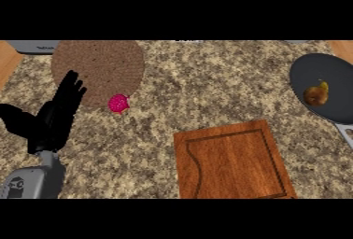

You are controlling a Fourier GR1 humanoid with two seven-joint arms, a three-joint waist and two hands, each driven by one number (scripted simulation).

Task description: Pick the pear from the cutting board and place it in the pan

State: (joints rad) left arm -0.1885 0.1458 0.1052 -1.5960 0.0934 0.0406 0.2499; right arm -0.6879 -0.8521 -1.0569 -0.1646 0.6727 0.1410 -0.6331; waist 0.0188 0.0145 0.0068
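- Judging from how things lie, the placing step looks done — the pear [317, 94] rests inside the pan [331, 70], at the right edge of the view.
- The board [234, 161] in the lower middle carries nothing now; its top shows only wood grain and the groove.
- One robot hand, the left [59, 112], shows at the left of the view with fingers straight and spread, pointing up. It holds nothing and seems to be resting.
- The right robot hand is not in view, so I cannot tell its state.
- A pink item [118, 103] lies on the surface at the lower edge of the round brown mat [98, 63], just beside the left fingers; it has no part in the task.
- My judgement of the next move — little is needed, only to keep both arms away from the pan, so that the pear is not pushed out.
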